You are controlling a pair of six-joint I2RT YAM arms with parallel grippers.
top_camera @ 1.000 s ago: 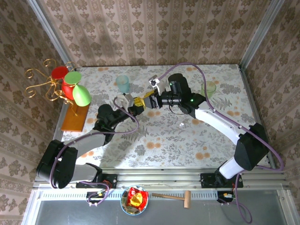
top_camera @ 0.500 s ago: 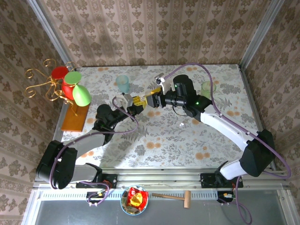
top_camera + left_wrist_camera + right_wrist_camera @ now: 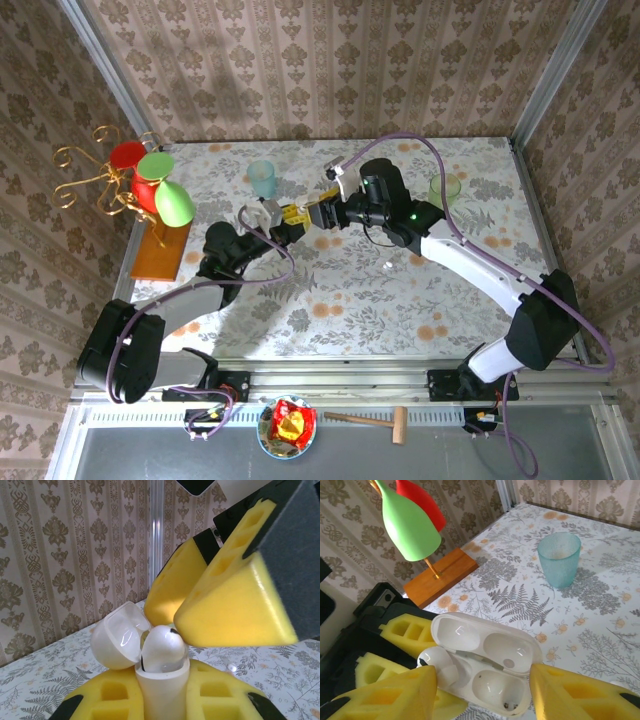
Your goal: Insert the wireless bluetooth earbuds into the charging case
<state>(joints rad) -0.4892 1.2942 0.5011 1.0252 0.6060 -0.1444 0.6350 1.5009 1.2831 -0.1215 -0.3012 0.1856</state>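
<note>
Found at the far left of the table point(image 3: 350, 300) a wooden-based stand of red and green cones point(image 3: 160, 195), well clear of the work. Traced the left arm point(image 3: 190, 290) from its near base up and inward, elbow low, wrist tipped so the left pincer point(image 3: 283, 222) pointed toward the centre. Saw that pincer clenched on the charging case point(image 3: 512, 652), yellow pads point(image 3: 107, 697) pressing both sides of the body, lid thrown back and wells turned up toward the other arm. Judged this a presenting hold, meant to steady the case off the table for loading. Made out one of the wireless bluetooth earbuds point(image 3: 162, 650) sitting in one well, seemingly riding high rather than fully sunk, with the neighbouring well point(image 3: 497, 687) bare. Saw the right pincer point(image 3: 322, 215) released just above, its fingers point(image 3: 580, 690) spread to either side of the case and gripping nothing. Spotted farther right a tiny whitish piece point(image 3: 388, 266) lying on the table, apart from both pincers, probably the second earbud awaiting pickup. Followed the right arm point(image 3: 470, 265) out in a long sweep, forearm stretched leftward from its base at the near right.
</note>
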